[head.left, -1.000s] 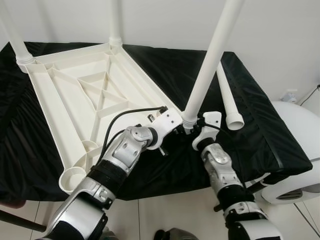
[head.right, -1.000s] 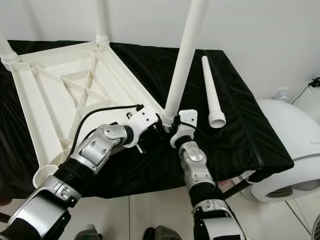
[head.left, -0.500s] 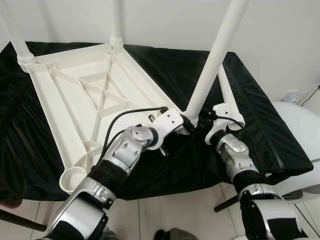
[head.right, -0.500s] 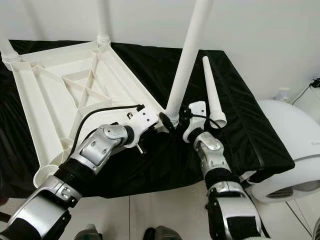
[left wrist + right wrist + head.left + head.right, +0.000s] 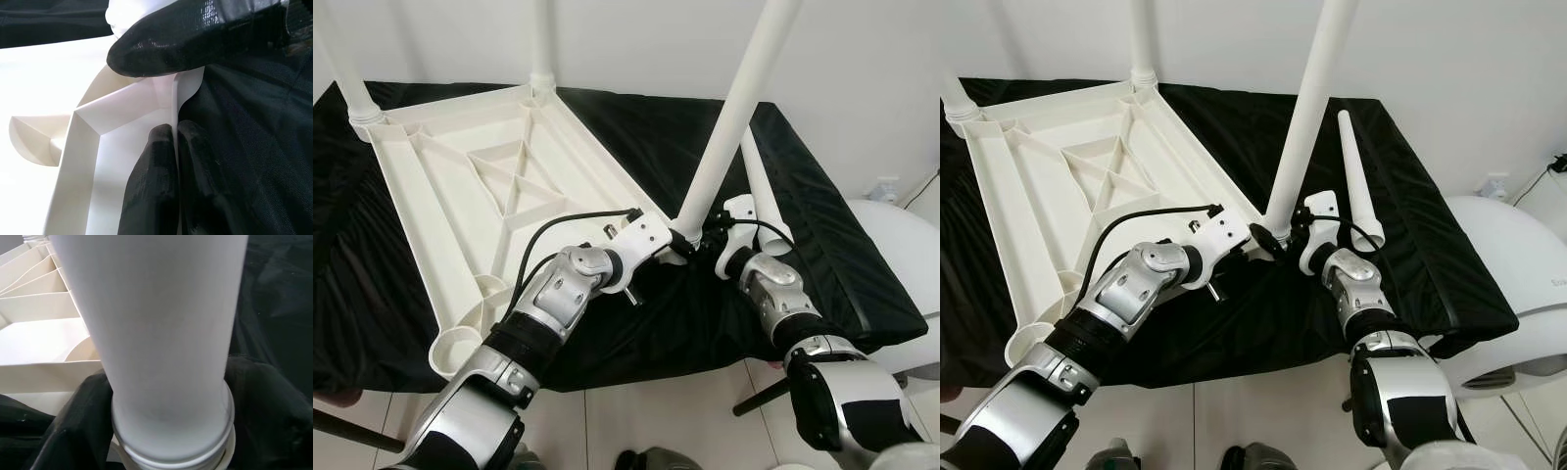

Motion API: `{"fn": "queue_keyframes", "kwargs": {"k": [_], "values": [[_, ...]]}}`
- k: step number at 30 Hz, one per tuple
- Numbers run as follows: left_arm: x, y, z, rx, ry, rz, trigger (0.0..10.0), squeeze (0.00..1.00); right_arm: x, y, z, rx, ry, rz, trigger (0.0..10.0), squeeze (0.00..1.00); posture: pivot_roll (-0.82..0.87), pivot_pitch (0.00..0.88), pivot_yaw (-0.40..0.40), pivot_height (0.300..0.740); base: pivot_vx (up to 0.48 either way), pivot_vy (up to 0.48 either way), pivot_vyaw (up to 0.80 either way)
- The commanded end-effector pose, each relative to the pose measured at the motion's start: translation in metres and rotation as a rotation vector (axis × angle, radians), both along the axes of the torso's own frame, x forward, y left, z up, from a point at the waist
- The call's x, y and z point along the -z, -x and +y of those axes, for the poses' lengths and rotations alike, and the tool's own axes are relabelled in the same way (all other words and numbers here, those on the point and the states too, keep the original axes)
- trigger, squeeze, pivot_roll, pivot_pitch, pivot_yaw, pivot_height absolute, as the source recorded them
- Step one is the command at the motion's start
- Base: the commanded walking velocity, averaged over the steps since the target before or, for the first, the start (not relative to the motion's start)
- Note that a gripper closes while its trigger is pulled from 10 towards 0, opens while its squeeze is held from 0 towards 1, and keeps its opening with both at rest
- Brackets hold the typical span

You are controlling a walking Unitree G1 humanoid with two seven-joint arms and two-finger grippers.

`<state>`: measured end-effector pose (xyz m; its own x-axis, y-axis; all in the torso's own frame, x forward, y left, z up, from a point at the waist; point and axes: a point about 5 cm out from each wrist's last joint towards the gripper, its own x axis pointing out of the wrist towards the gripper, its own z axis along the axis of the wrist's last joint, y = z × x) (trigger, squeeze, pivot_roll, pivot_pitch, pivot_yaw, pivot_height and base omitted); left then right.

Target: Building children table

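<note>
So the white tabletop [image 5: 480,186] is lying upside down, ribs up, on a black cloth [image 5: 803,245] draped over a work surface. Two legs are already standing in the far corner sockets, one at about 10 o'clock [image 5: 342,73] and one at about 12 o'clock [image 5: 540,44]. A third leg [image 5: 734,108] stands tilted at the near right corner of the tabletop, leaning up toward 1 o'clock, with its ringed base sitting right at that corner. A fourth leg [image 5: 1356,186] is loose, lying flat on the cloth just to the right of the tilted one, open wide end toward the robot.

The left gripper [image 5: 674,245] is at that near right corner. In the left wrist view its fingers [image 5: 156,181] are pinched narrow on the thin white edge wall of the tabletop, one pad on each side of it, with the black cloth right beside.

The right gripper [image 5: 717,240] is at the base of the tilted leg, coming in from about 4 o'clock. The right wrist view looks straight along the leg [image 5: 156,333], which sits between the dark fingers [image 5: 78,426], so it's wrapped around the leg just above the ring. Can't tell how firmly it presses.

There's a white rounded appliance [image 5: 901,255] on the floor at about 4 o'clock.
</note>
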<state>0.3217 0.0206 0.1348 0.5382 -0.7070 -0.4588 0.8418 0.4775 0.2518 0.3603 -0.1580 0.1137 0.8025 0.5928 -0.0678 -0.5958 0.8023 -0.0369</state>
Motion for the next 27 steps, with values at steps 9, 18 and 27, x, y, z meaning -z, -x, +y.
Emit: {"fn": "queue_keyframes", "kwargs": {"k": [9,18,27], "values": [[0.002,0.003,-0.001,0.013,-0.005,0.024,10.0,0.0,0.009,0.004,-0.008,0.008,0.022,0.036,8.2,0.0,0.05,0.003,-0.089,0.74,0.0,0.0,0.0],[0.002,0.004,-0.003,0.018,0.0,0.027,10.0,0.0,0.007,0.005,-0.008,0.062,-0.067,-0.004,10.0,0.0,0.05,0.007,-0.094,0.74,0.0,0.0,0.0],[0.003,0.005,-0.002,0.016,0.001,0.03,10.0,0.0,0.009,0.007,0.002,0.109,-0.087,-0.034,10.0,0.0,0.04,0.009,-0.092,0.74,0.0,0.0,0.0]]}}
